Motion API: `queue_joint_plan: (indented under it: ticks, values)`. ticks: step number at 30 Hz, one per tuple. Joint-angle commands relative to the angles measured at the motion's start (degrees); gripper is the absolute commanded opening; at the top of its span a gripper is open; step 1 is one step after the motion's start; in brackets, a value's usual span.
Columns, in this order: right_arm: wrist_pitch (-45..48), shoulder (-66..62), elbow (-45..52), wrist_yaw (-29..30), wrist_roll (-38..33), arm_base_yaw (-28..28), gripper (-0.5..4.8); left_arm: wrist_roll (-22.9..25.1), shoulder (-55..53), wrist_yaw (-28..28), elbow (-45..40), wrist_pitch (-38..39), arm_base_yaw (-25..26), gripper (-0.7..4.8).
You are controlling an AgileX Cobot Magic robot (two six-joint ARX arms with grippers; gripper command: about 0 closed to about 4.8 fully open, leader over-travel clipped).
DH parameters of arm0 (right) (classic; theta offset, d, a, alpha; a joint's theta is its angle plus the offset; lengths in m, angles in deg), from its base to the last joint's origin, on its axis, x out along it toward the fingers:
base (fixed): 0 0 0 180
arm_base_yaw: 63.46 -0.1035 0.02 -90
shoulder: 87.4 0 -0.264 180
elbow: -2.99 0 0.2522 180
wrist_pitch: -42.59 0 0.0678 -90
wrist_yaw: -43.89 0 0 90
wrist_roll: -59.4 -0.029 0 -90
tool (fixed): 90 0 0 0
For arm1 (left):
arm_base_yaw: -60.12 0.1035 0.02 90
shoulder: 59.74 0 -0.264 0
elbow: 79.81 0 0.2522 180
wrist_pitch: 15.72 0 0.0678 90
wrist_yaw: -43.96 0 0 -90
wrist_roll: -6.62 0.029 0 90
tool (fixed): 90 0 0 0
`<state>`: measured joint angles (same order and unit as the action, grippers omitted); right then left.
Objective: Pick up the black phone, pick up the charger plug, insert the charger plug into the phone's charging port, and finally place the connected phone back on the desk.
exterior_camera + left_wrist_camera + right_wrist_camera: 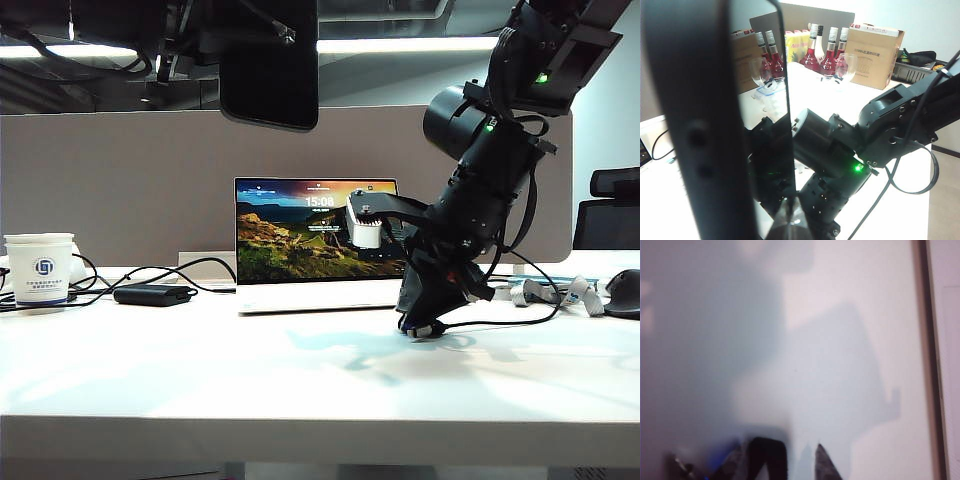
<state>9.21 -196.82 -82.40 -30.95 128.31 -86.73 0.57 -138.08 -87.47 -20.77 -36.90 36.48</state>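
White desk point(300, 380) below: left pincer clenched on upright black phone point(268, 65); right pincer point(425, 322) parted, low.

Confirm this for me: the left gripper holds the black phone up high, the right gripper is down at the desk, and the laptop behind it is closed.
One thing is wrong: the laptop is open, its screen lit, as the exterior view shows. The rest stands: the black phone hangs high on the left gripper's side, and the right gripper is down at the desk.

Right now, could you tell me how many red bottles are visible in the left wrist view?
5: two bottles stand just beside the held black phone, and three bottles cluster next to the cardboard box. More may be hidden behind the phone.
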Motion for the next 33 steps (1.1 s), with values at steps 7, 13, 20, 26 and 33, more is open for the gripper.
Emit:
queue_joint_plan:
  ticks: [7,13,20,26,33]
  values:
    - [-0.1,3.5,-0.2,1.8,-0.9,-0.1,1.82,0.0,0.5,-0.4,0.3,-0.7,0.0,-0.07]
    - [-1.3,7.4,-0.2,3.1,-11.0,-0.1,1.8,0.0,0.5,-0.4,0.3,-1.0,0.0,-0.07]
    - [2.1,12.2,-0.3,1.1,-64.6,-0.1,1.31,0.0,0.5,-0.4,0.3,-1.5,0.0,-0.07]
    - [0.5,13.2,-0.1,2.6,-105.3,0.1,1.38,-0.1,0.5,-0.4,0.3,-2.9,0.0,-0.07]
    - [-2.6,12.7,1.3,5.1,-121.1,0.1,1.55,-0.4,0.5,-0.8,0.3,-4.6,0.0,-0.07]
